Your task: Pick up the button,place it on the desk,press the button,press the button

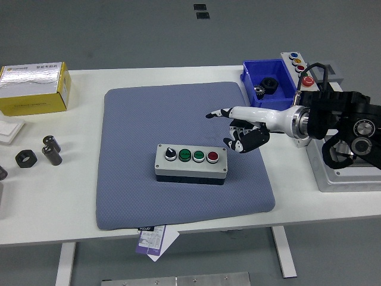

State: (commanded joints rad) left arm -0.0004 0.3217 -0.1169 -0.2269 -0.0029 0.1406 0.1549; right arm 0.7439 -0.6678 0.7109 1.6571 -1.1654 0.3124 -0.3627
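A grey button box (191,162) lies on the blue-grey mat (149,119), near the mat's front middle. It carries a black knob, two green buttons and a red button (212,157) at its right end. My right hand (238,126) hovers above and to the right of the box and does not touch it. Its white index finger points left, the other fingers are curled, and it holds nothing. The left arm is out of view.
A blue bin (256,98) and a second button box (299,69) stand at the back right. A yellow carton (34,89) sits at the back left, with black nuts and cylinders (52,150) in front of it. A metal base plate (342,177) lies under my right arm.
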